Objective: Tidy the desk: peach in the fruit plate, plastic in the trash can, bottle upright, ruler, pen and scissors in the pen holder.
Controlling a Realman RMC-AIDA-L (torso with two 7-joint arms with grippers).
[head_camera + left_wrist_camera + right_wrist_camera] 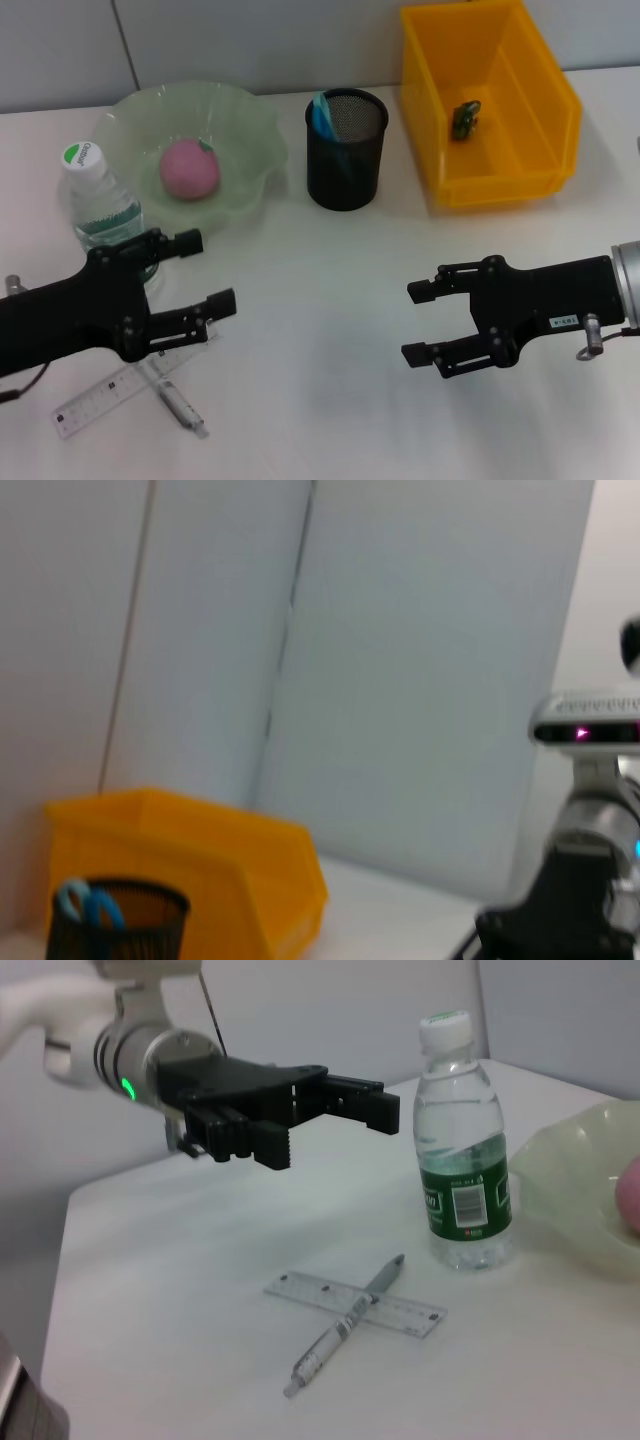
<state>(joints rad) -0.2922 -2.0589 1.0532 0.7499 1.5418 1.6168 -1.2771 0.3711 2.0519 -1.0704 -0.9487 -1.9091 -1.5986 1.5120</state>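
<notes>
Left end effector [200,272], spread and empty, hovers over pen [172,394] crossing ruler [105,396]; right end effector [425,322], also spread and empty, well apart.

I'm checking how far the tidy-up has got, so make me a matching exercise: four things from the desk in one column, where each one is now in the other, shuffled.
Things:
1. peach
2. scissors
3. wrapper scrap
4. pen

Places:
A. in the yellow bin
B. lying across the ruler on the desk
C. in the green bowl
D. in the black mesh cup

Pairs: 1-C, 2-D, 3-A, 4-B
</notes>
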